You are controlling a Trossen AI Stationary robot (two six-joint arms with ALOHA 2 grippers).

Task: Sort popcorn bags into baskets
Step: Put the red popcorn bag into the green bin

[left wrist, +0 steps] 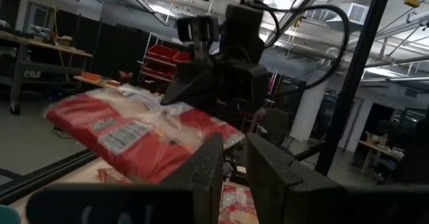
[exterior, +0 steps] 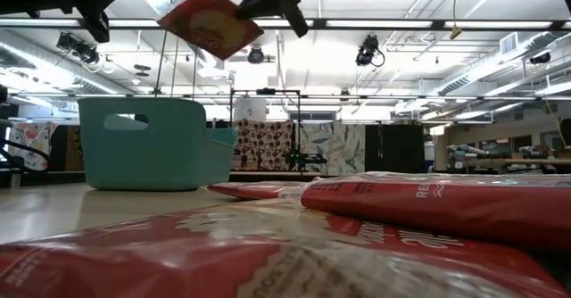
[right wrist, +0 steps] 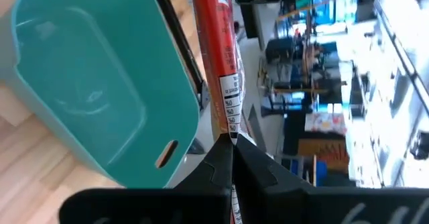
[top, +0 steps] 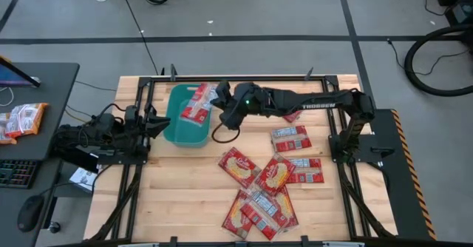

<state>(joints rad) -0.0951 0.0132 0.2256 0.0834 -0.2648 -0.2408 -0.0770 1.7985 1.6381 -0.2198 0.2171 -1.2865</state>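
- Right now I have the right tool (top: 220, 97) clamped on the edge of one popcorn bag (top: 197, 101), held in the air above the teal basket (top: 177, 131).
- My left tool (top: 157, 125) waits just beside the basket's left wall, fingers nearly together, gripping nothing.
- Beyond the basket, other popcorn bags (top: 267, 191) lie piled on the wooden desk (top: 185, 195), some overlapping.

Held popcorn bag (top: 196, 103) over teal bin (top: 177, 132), packets (top: 266, 188) crowding right boards
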